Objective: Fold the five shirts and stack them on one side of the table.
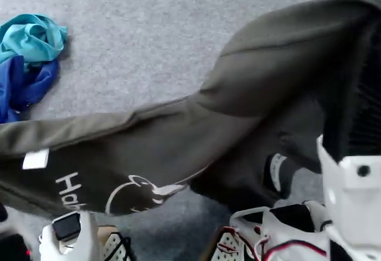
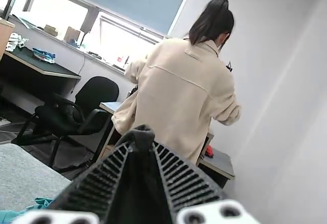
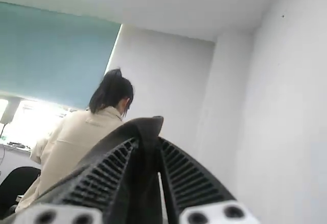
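In the high view an olive shirt [image 1: 268, 76] hangs lifted and stretched over the grey bench [image 1: 149, 46], from eight o'clock up to two o'clock, and it is not folded. A teal shirt [image 1: 33, 37] and a blue shirt [image 1: 24, 85] lie crumpled, touching each other, at ten o'clock. So I judge that the folding has hardly begun and all the stacking is left. In the left wrist view the left jaws are pressed together with dark cloth between them, most likely the olive shirt. In the right wrist view the right jaws are closed in the same way on dark cloth.
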Robot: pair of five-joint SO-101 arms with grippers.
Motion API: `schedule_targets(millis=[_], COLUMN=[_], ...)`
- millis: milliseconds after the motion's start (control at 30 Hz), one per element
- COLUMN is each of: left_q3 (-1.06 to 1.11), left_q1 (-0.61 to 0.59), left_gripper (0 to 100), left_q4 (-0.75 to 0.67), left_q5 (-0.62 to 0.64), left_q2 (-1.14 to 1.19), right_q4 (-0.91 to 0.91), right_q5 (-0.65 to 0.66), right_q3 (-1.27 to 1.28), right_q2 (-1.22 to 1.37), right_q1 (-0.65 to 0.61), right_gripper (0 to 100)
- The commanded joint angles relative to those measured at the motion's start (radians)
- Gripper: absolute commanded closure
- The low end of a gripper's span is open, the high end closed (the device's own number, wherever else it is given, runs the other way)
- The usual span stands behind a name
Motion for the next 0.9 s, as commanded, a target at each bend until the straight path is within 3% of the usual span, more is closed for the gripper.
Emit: schedule_targets(millis=[0, 333, 533, 733, 867], left_q3=[0.056, 0.363, 0.372, 0.311, 0.289], left_q1=[-0.010, -0.007, -0.004, -0.002, -0.002], left_gripper=[97, 97, 97, 97, 97], left_q4=[0.003, -0.046, -0.100, -0.063, -0.020], left_q5=[-0.009, -0.009, -0.006, -0.009, -0.009], left_q2=[-0.008, -0.051, -0.051, -0.051, -0.051], right_q4=[-0.063, -0.066, -0.063, -0.071, -0.232], right_q5=[0.035, 0.038, 0.037, 0.035, 0.035], right_q3=[0.108, 0.369, 0.355, 0.351, 0.357], right_q2=[0.001, 0.004, -0.028, -0.108, -0.128], right_q1=[0.011, -0.064, -0.078, -0.078, -0.075], right_gripper=[98.5, 98.5, 98.5, 98.5, 98.5])
